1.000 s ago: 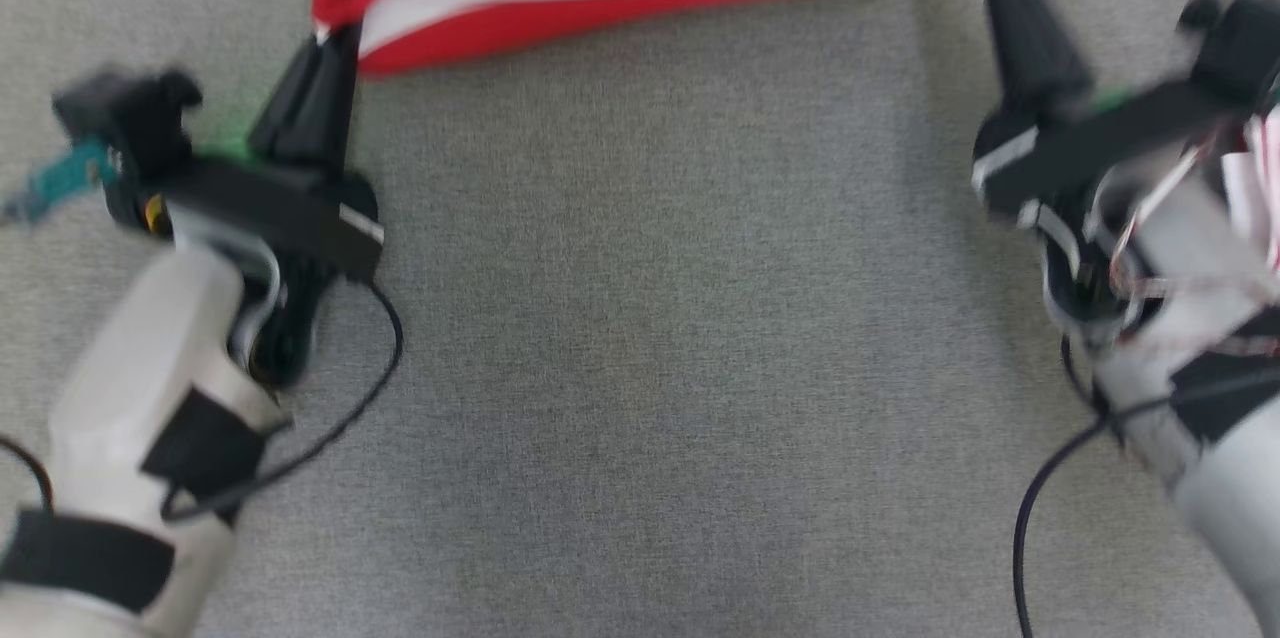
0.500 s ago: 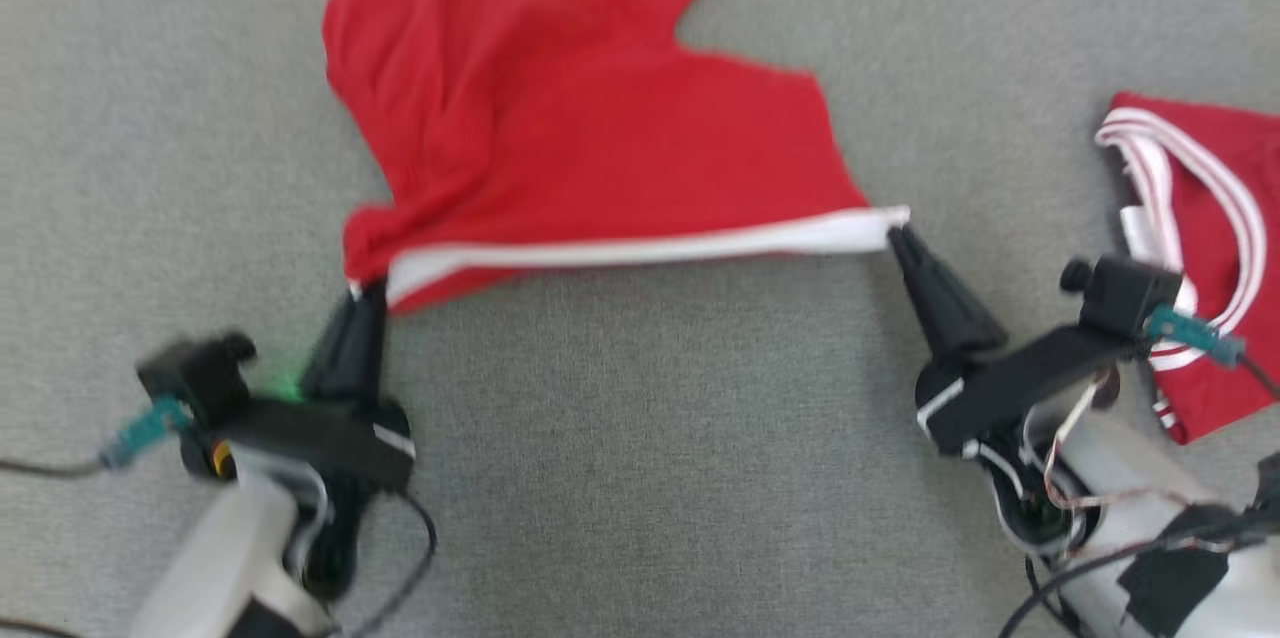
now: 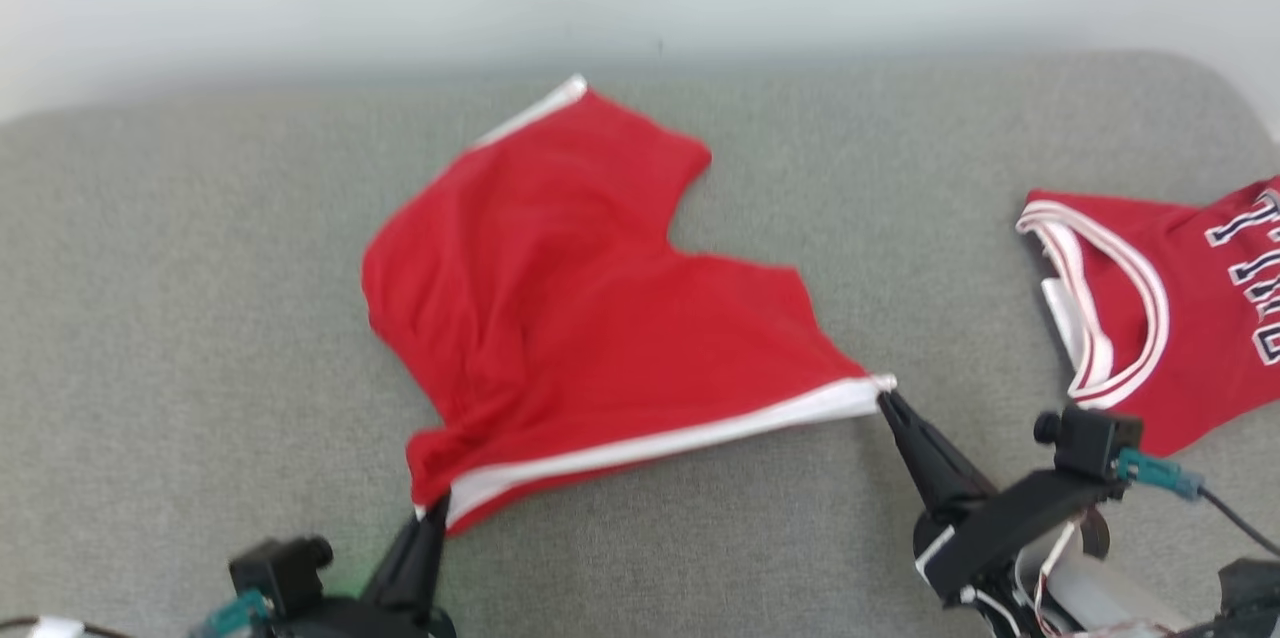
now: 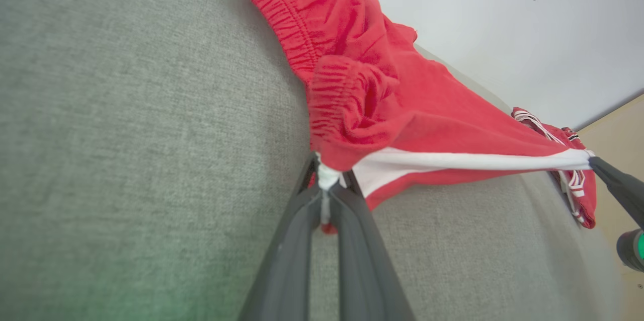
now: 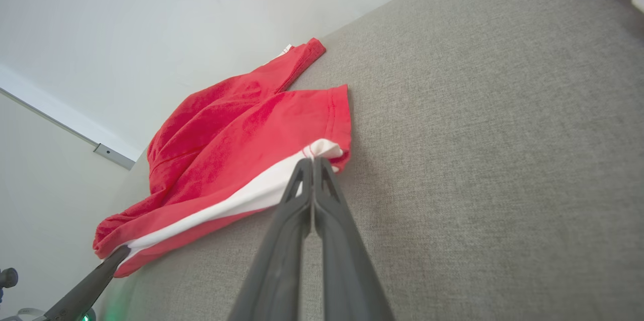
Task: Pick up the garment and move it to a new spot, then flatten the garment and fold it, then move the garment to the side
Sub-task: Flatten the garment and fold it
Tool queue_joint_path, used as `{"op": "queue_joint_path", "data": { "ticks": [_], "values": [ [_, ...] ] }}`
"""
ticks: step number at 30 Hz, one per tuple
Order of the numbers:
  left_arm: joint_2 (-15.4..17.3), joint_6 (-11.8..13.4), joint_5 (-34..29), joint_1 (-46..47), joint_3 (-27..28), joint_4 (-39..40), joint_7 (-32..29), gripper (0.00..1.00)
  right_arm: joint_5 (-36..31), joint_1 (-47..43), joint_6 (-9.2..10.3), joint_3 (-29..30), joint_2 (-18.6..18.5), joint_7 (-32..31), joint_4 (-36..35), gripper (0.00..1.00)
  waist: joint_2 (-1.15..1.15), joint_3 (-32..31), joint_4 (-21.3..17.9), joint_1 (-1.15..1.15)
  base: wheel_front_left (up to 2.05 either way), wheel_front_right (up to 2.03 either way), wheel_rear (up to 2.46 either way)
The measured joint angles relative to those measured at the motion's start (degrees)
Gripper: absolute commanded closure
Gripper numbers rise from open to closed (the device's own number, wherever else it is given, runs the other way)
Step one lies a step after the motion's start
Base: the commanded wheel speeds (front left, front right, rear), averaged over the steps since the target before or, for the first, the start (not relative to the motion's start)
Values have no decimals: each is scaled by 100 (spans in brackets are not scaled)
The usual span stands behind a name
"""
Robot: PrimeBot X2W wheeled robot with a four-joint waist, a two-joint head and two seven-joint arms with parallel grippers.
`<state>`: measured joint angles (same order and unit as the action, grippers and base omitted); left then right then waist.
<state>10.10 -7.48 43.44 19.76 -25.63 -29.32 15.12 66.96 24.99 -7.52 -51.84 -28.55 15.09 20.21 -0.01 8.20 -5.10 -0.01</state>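
- The grey padded surface (image 3: 200,318) carries the red shorts (image 3: 560,318) at centre, with the near hem stretched taut.
- I judge this to be the flattening step. Next I lay the hem down smooth and let go.
- My left gripper (image 3: 433,513) at 7 o'clock and right gripper (image 3: 888,403) at 4 o'clock each have fingers pinched tight on a hem corner.

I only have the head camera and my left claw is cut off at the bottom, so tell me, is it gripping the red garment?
Observer: Yes; the left wrist view shows the left claw shut on the garment, a white corner pinched at its tip.
Operator: What's the cloth like beside it?
Observer: The elastic waistband is gathered and bunched right by the grip.
Operator: And the other side?
Observer: The right claw is shut, jaws together on the white stripe's end.
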Motion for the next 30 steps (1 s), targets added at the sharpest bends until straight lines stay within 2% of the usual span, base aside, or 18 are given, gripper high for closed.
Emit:
{"op": "queue_joint_path", "data": {
  "ticks": [12,13,15,16,30],
  "values": [
    [22,0,-103,-664,-234,227,-1,100,73,-595,0,59,-213,0,-270,100,1,-745,69,0,0,0,0],
    [27,0,-103,-678,-253,229,-1,84,60,-600,0,68,-215,0,-282,100,0,-761,92,0,0,0,0],
    [43,0,-105,-677,-314,240,-1,24,37,-602,0,71,-214,0,-293,100,0,-769,136,0,0,0,0],
    [47,0,-105,-677,-364,234,-1,0,12,-603,0,68,-211,0,-291,100,1,-767,154,0,0,0,0],
    [66,0,-42,-672,-501,205,-1,0,-30,-658,0,74,-183,0,-237,100,1,-790,228,1,0,0,0]
  ]
}}
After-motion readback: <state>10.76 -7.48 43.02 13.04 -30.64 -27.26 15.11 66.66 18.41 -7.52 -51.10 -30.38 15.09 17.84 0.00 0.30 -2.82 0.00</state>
